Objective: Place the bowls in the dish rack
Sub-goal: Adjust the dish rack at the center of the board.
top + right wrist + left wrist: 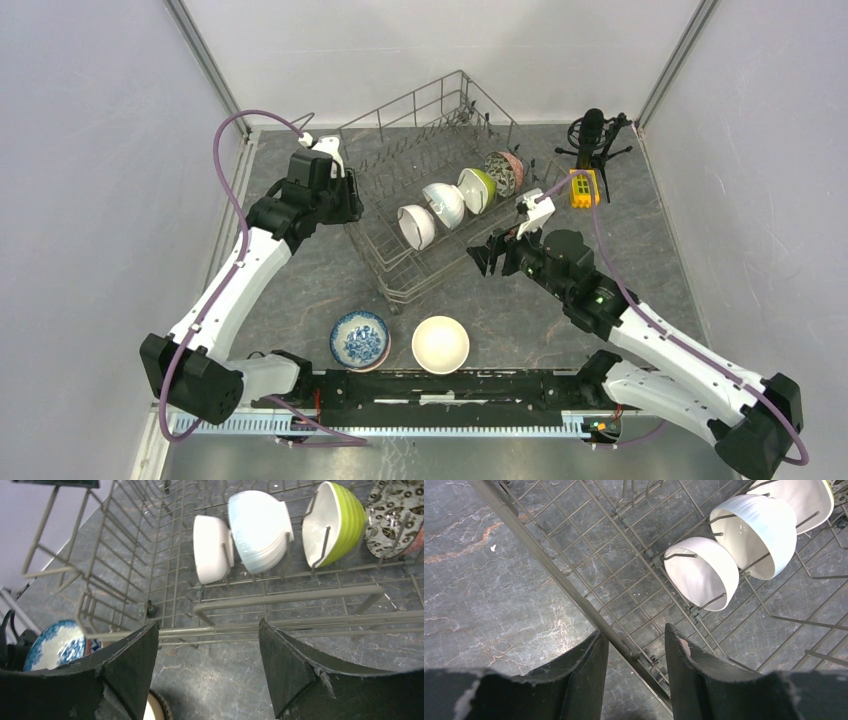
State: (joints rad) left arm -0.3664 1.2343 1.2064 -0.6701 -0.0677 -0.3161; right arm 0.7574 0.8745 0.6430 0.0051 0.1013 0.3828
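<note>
The grey wire dish rack (385,255) stands mid-table. On edge between its tines stand a white bowl (416,226), a ribbed white bowl (443,204), a lime green bowl (477,189) and a black-and-white patterned bowl (503,172). A blue-and-white bowl (359,339) and a cream-white bowl (440,344) sit on the table in front of the rack. My left gripper (635,630) is open, its fingers on either side of the rack's left rim bar (563,580). My right gripper (208,622) is open and empty, just outside the rack's near right rail (285,597).
A black microphone on a small tripod (592,135) and a yellow block (581,187) stand at the back right, close to the rack's corner. Grey walls close in the table on three sides. The arm bases' rail (450,385) runs along the near edge.
</note>
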